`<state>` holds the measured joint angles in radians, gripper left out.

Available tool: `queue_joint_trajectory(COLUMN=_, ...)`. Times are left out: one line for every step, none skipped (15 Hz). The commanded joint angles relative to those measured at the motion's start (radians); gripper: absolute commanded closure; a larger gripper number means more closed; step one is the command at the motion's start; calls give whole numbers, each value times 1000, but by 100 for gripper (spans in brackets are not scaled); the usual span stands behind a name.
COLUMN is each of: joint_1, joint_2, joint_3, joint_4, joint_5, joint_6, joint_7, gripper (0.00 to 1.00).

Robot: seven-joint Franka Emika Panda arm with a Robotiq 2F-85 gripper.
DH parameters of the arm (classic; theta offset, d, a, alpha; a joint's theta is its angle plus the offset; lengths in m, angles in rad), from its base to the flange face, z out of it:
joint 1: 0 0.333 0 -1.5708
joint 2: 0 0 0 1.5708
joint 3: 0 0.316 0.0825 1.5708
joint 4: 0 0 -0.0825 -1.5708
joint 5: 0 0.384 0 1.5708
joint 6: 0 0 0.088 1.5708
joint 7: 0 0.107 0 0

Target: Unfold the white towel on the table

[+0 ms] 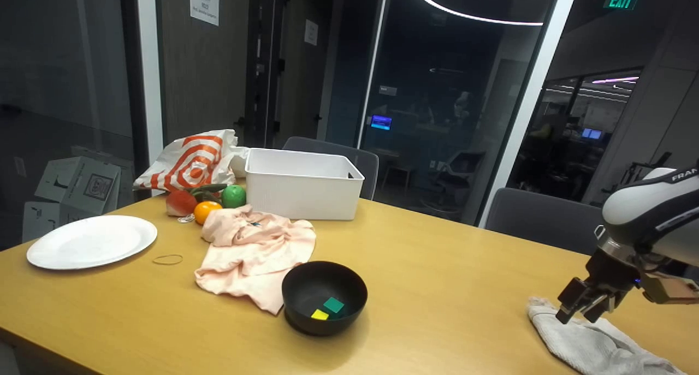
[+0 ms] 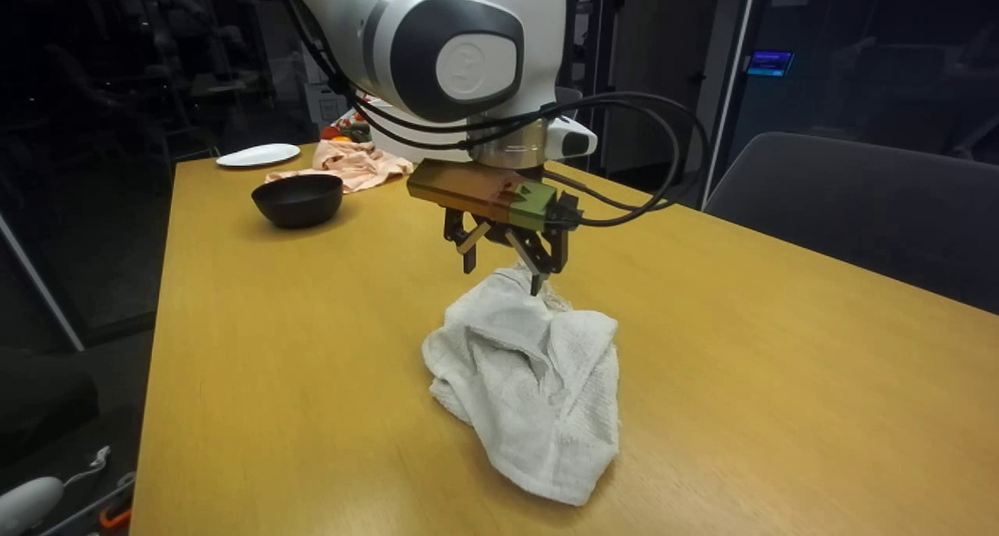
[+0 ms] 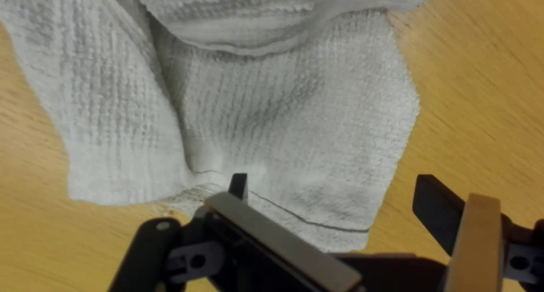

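Observation:
The white towel [image 2: 523, 395] lies crumpled on the table [image 2: 312, 380], its layers folded over one another. In an exterior view, only part of the towel [image 1: 579, 345] shows, cut off at the lower right. My gripper [image 2: 503, 278] hangs over the towel's far end, fingers pointing down. From the wrist, folded flaps of the towel [image 3: 297, 113] curl over at the top and left, and a hemmed corner lies flat between the jaws. The gripper [image 3: 331, 181] is wide open and grips nothing; one finger is over cloth, the other past its right edge. Whether the fingertips touch the cloth I cannot tell.
A black bowl [image 1: 325, 298] with green and yellow pieces stands beside a pinkish cloth [image 1: 256, 255]. Farther off are a white bin [image 1: 303, 192], a white plate [image 1: 93, 243], toy produce [image 1: 235, 196] and a patterned bag [image 1: 191, 162]. Chairs [image 2: 874, 216] line the table's edge.

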<state>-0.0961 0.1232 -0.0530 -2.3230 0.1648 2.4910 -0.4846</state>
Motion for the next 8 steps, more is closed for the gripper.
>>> queue_joint_trajectory(joint_1=-23, joint_2=20, joint_3=6, joint_4=34, joint_5=23, joint_6=-50, joint_7=-10, gripper=0)
queue_joint_trajectory(joint_1=-25, joint_2=25, joint_3=7, joint_4=40, joint_5=19, joint_6=-68, joint_7=-5, gripper=0)
queue_joint_trajectory(joint_1=-22, joint_2=33, joint_3=3, joint_4=48, joint_5=-8, joint_6=-92, joint_7=24, gripper=0)
queue_joint_trajectory(joint_1=-23, joint_2=37, joint_3=4, joint_4=57, joint_5=-3, joint_6=-114, joint_7=25, gripper=0)
queue_joint_trajectory(joint_1=-26, joint_2=29, joint_3=11, joint_4=61, joint_5=34, joint_6=-133, joint_7=21, gripper=0)
queue_joint_trajectory(joint_1=-24, joint_2=25, joint_3=7, joint_4=26, joint_5=8, joint_6=-87, joint_7=10, gripper=0)
queue_joint_trajectory(joint_1=-24, joint_2=27, joint_3=8, joint_4=33, joint_5=13, joint_6=-98, joint_7=12, gripper=0)
queue_joint_trajectory(joint_1=-24, joint_2=27, joint_3=8, joint_4=38, joint_5=14, joint_6=-108, joint_7=13, gripper=0)
